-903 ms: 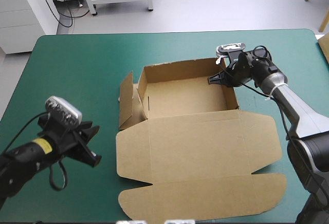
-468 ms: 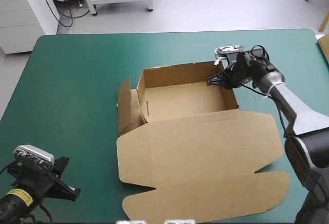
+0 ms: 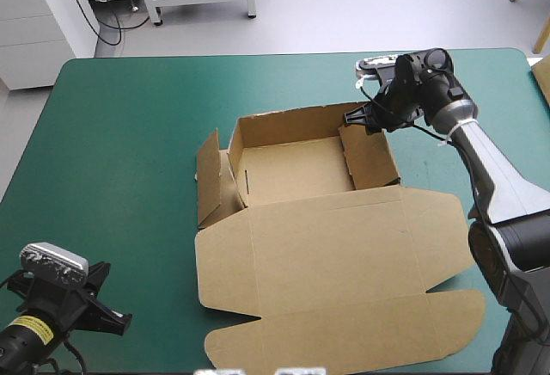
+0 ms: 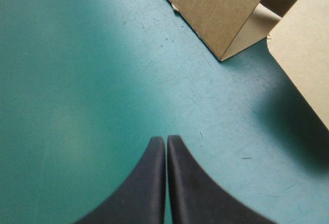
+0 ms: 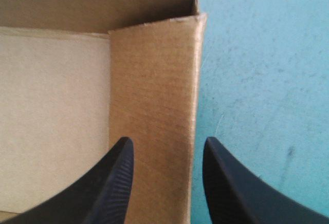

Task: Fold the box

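The brown box [image 3: 292,164] stands mid-table as an open tray with raised walls. Its lid [image 3: 344,272] lies flat toward the near edge. The left side flap [image 3: 209,177] stands upright and splayed outward. My right gripper [image 3: 355,119] is at the tray's far right corner. In the right wrist view it [image 5: 167,142] is open, its fingers astride the right wall [image 5: 154,95], which leans into the tray. My left gripper [image 3: 116,322] is low at the near left corner, away from the box. Seen from its wrist, it [image 4: 166,140] is shut over the cover, the left flap [image 4: 211,5] ahead.
Teal-green cover [image 3: 129,134] stretches from the box to the table's left edge. The lid's outer flap [image 3: 344,336] reaches close to the near edge. The right arm runs along the table's right side beside the lid.
The left arm pulled back earlier from beside the lid to the near left corner. The right gripper has risen, and the right wall now tilts inward over the tray floor.
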Controlling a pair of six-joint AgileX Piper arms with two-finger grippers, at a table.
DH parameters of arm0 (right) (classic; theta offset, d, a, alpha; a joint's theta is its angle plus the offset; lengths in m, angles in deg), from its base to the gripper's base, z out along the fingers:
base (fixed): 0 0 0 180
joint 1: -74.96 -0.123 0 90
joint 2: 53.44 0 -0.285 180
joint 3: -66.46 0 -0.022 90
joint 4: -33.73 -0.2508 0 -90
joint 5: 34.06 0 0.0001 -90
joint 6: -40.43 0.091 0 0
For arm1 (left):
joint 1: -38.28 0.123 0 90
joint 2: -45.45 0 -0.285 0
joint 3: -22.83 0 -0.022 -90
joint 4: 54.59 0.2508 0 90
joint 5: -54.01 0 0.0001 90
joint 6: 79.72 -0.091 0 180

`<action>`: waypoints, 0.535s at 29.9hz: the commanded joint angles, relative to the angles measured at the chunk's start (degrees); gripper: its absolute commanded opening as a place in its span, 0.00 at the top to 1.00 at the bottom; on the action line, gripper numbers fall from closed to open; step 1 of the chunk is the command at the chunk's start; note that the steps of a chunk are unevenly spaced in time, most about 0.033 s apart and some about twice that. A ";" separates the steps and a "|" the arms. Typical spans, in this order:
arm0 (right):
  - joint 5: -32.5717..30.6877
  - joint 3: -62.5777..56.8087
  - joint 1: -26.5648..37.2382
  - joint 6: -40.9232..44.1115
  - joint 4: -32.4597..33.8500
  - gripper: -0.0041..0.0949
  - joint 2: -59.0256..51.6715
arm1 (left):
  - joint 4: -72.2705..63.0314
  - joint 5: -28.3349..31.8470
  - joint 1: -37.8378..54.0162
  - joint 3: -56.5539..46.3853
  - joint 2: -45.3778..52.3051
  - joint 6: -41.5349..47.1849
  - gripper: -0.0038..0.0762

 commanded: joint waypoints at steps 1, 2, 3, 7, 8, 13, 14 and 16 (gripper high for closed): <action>-0.03 3.49 0.05 -0.61 -0.01 0.52 -6.13 | 0.41 3.49 0.22 1.42 -0.44 0.62 0.96; -0.03 3.49 0.05 -0.61 0.09 0.52 -7.39 | 0.41 3.49 0.22 1.42 -0.44 0.62 0.96; -0.03 3.35 0.05 -0.61 0.23 0.52 -8.74 | 0.32 3.49 0.22 1.42 -0.44 0.62 0.96; -0.03 3.24 0.05 -1.24 0.32 0.52 -13.50 | -0.06 3.40 0.22 1.42 -0.44 0.62 0.96; -0.03 3.11 0.05 -1.49 0.32 0.52 -14.63 | -0.06 3.40 0.22 1.42 -0.44 0.62 0.96; -0.03 2.73 0.05 -2.64 0.70 0.50 -17.20 | -0.33 3.04 0.22 1.42 -0.44 0.62 0.96; -0.03 2.73 0.05 -2.64 0.70 0.50 -17.20 | -0.34 3.04 0.22 1.42 -0.44 0.62 0.96; -0.03 2.73 0.05 -2.64 0.70 0.50 -16.76 | -0.49 3.04 0.22 1.42 -0.44 0.62 0.96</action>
